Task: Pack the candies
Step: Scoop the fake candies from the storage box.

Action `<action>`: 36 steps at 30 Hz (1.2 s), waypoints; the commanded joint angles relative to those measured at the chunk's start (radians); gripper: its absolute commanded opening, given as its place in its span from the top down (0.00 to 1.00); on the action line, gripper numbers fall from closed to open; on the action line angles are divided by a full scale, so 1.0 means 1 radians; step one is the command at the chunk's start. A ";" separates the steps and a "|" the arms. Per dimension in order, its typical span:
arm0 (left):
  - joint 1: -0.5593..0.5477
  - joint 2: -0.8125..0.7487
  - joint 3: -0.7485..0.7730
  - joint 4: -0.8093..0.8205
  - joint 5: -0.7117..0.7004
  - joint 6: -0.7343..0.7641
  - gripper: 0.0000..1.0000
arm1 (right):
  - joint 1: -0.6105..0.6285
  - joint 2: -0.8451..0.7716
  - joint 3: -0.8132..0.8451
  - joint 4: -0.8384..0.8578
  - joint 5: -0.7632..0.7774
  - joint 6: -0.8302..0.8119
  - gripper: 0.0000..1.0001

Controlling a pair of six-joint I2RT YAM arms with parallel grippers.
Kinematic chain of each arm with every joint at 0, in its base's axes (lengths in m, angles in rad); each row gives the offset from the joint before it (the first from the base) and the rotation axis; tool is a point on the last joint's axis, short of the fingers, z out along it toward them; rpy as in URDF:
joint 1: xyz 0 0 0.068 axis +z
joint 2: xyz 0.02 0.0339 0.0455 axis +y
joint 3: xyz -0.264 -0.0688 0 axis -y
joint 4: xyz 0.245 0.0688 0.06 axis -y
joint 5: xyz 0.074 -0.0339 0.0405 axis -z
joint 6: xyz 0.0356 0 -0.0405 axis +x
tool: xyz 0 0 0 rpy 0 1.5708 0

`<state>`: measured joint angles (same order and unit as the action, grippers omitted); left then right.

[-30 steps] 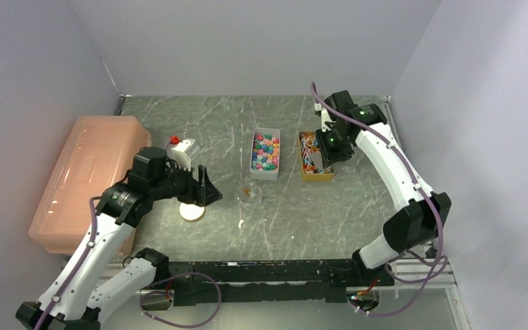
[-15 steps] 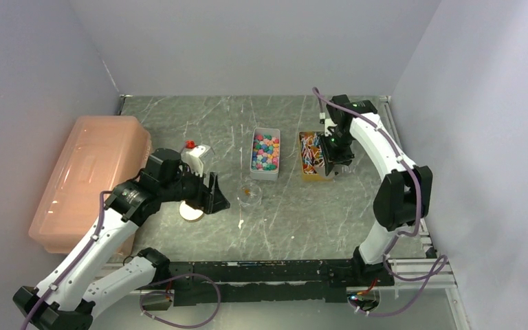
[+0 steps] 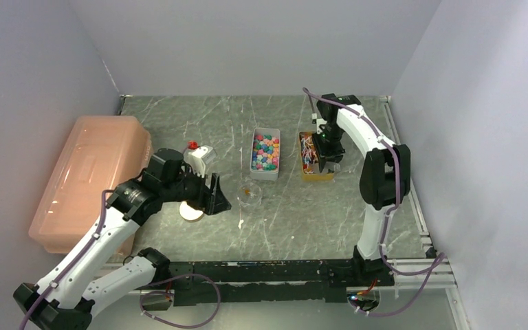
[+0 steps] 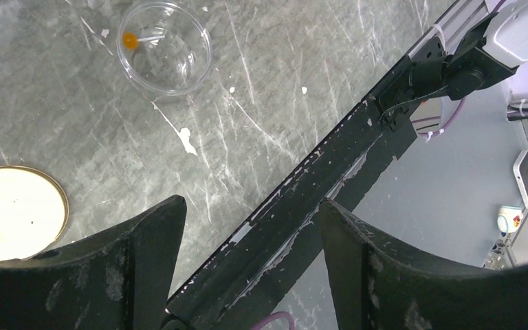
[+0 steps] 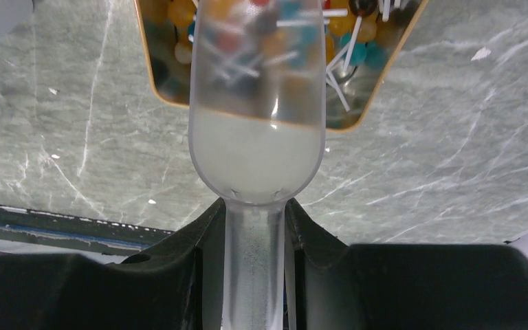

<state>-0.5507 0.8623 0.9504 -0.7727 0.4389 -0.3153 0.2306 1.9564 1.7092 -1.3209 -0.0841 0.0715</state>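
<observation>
While the right gripper (image 5: 254,223) is clamping a clear scoop (image 5: 256,137) by its handle just right of the white tray (image 3: 265,177), the candies (image 3: 265,151) are lying in that tray, its long axis running near to far. The left gripper (image 4: 247,210) is gaping empty, near-left of the tray.

We are looking at a robot test cell in a lab: plain pale walls (image 3: 247,41) box in a grey marbled worktop (image 3: 316,206). A white left arm (image 3: 103,237) and right arm (image 3: 375,179) are bolted to a black rail (image 3: 261,271) along its near edge.
</observation>
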 commanded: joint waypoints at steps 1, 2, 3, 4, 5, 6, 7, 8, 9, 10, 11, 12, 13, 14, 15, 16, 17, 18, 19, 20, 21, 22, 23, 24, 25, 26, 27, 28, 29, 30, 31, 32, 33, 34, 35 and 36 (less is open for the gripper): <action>-0.008 0.007 0.048 0.005 -0.005 0.016 0.24 | -0.001 0.039 0.074 -0.031 0.009 -0.007 1.00; -0.009 0.007 0.051 0.003 -0.005 0.017 0.24 | -0.001 0.049 0.084 -0.032 0.008 -0.005 1.00; -0.010 0.007 0.053 0.002 -0.005 0.017 0.24 | -0.002 0.062 0.096 -0.033 0.007 -0.004 1.00; -0.011 0.007 0.055 0.000 -0.008 0.016 0.24 | -0.002 0.074 0.106 -0.034 0.005 -0.005 1.00; -0.012 0.006 0.056 -0.001 -0.008 0.017 0.24 | -0.002 0.087 0.115 -0.034 0.004 -0.005 1.00; -0.012 0.007 0.057 -0.003 -0.009 0.018 0.24 | -0.002 0.104 0.126 -0.036 0.012 -0.002 1.00; -0.012 0.005 0.057 -0.004 -0.010 0.017 0.24 | -0.001 0.119 0.139 -0.038 0.017 0.000 1.00; -0.012 0.007 0.057 -0.005 -0.010 0.017 0.24 | -0.002 0.134 0.152 -0.039 0.018 0.003 1.00; -0.012 0.006 0.057 -0.005 -0.010 0.016 0.24 | -0.002 0.149 0.165 -0.038 0.020 0.008 1.00; -0.013 0.007 0.057 -0.006 -0.012 0.018 0.24 | -0.002 0.163 0.180 -0.036 0.022 0.014 1.00; -0.014 0.007 0.056 -0.006 -0.014 0.018 0.24 | -0.002 0.177 0.196 -0.034 0.024 0.019 1.00; -0.015 0.008 0.054 -0.006 -0.015 0.019 0.24 | -0.002 0.191 0.209 -0.027 0.024 0.025 1.00; -0.017 0.007 0.052 -0.006 -0.018 0.018 0.24 | -0.002 0.203 0.221 -0.019 0.024 0.031 1.00; -0.018 0.008 0.048 -0.008 -0.022 0.019 0.24 | -0.002 0.215 0.230 -0.009 0.023 0.037 1.00; -0.018 0.010 0.048 -0.010 -0.024 0.019 0.24 | -0.002 0.227 0.241 0.001 0.024 0.043 1.00; -0.019 0.011 0.048 -0.011 -0.027 0.020 0.24 | -0.001 0.238 0.249 0.011 0.026 0.051 1.00; -0.020 0.013 0.047 -0.012 -0.029 0.020 0.24 | -0.002 0.248 0.252 0.023 0.029 0.056 1.00; -0.020 0.014 0.047 -0.013 -0.031 0.020 0.24 | -0.002 0.257 0.252 0.034 0.030 0.061 1.00; -0.021 0.014 0.046 -0.014 -0.035 0.021 0.24 | -0.001 0.263 0.249 0.050 0.037 0.068 1.00; -0.021 0.016 0.047 -0.015 -0.038 0.022 0.24 | -0.002 0.266 0.242 0.067 0.047 0.075 1.00; -0.022 0.017 0.047 -0.017 -0.040 0.021 0.24 | -0.001 0.266 0.234 0.085 0.057 0.082 1.00; -0.022 0.020 0.048 -0.018 -0.043 0.022 0.24 | -0.002 0.264 0.223 0.108 0.065 0.088 1.00; -0.023 0.022 0.048 -0.019 -0.046 0.021 0.24 | -0.002 0.260 0.212 0.130 0.070 0.091 1.00; -0.023 0.025 0.049 -0.020 -0.050 0.022 0.24 | -0.002 0.256 0.201 0.153 0.076 0.096 1.00; -0.023 0.027 0.052 -0.021 -0.053 0.021 0.24 | -0.002 0.252 0.192 0.174 0.082 0.100 1.00; -0.023 0.029 0.055 -0.023 -0.055 0.021 0.24 | -0.001 0.247 0.179 0.193 0.094 0.104 1.00; -0.023 0.033 0.057 -0.026 -0.058 0.022 0.24 | 0.000 0.241 0.167 0.221 0.113 0.107 1.00; -0.022 0.034 0.057 -0.026 -0.064 0.022 0.24 | 0.000 0.231 0.155 0.243 0.128 0.109 1.00; -0.023 0.036 0.057 -0.026 -0.067 0.021 0.24 | 0.001 0.222 0.139 0.262 0.140 0.109 1.00; -0.023 0.038 0.054 -0.024 -0.073 0.021 0.24 | 0.003 0.213 0.123 0.286 0.149 0.106 1.00; -0.023 0.037 0.051 -0.021 -0.077 0.020 0.24 | 0.004 0.200 0.103 0.309 0.160 0.103 1.00; -0.023 0.037 0.047 -0.017 -0.081 0.020 0.25 | 0.005 0.186 0.075 0.330 0.169 0.099 1.00; -0.023 0.035 0.042 -0.012 -0.086 0.018 0.24 | 0.008 0.170 0.048 0.356 0.180 0.094 1.00; -0.023 0.032 0.038 -0.010 -0.094 0.016 0.24 | 0.013 0.147 0.017 0.385 0.192 0.086 1.00; -0.023 0.030 0.035 -0.008 -0.102 0.016 0.25 | 0.017 0.127 -0.010 0.413 0.199 0.077 1.00; -0.023 0.028 0.031 -0.007 -0.110 0.014 0.24 | 0.020 0.108 -0.036 0.436 0.205 0.071 1.00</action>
<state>-0.5694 0.9005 0.9672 -0.7948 0.3656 -0.3084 0.2440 2.1494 1.7531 -1.0363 0.0273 0.1535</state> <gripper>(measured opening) 0.757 0.338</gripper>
